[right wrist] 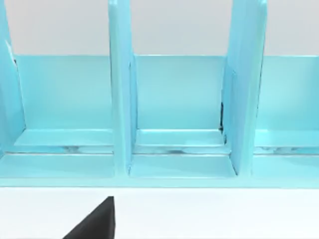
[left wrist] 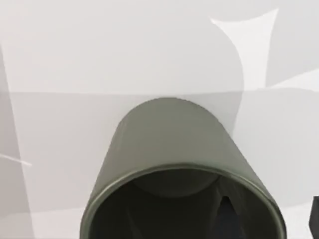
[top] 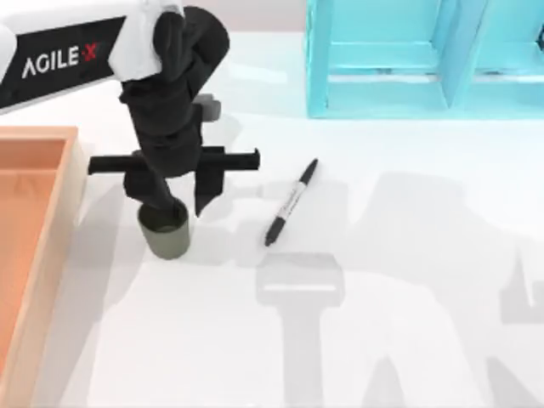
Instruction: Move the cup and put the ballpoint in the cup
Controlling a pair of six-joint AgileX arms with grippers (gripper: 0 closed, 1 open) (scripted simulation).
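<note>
**Left gripper set at the cup rim; ballpoint waiting beside it**

We take the cup [top: 165,231] as our landmark. Our left gripper [top: 178,208] stands directly above it, one finger [top: 158,194] reaching down to the rim on the inside and the other finger [top: 205,189] down just outside the wall. The jaws stand partly open, not closed on the wall. We judge this straddle is chosen because a rim pinch lets the cup be moved while staying upright.

The cup is a plain olive-grey cylinder, handleless, with a dark interior, standing upright on the white table [top: 408,340].

The ballpoint [top: 291,202] lies flat to the right of the cup, apart from it, angled away: black ends, pale labelled middle.

Near the cup's left is an orange tray [top: 59,200]; behind and to its right, a turquoise rack [top: 382,59], which the right wrist view faces. Of our right gripper's opening we cannot tell.
</note>
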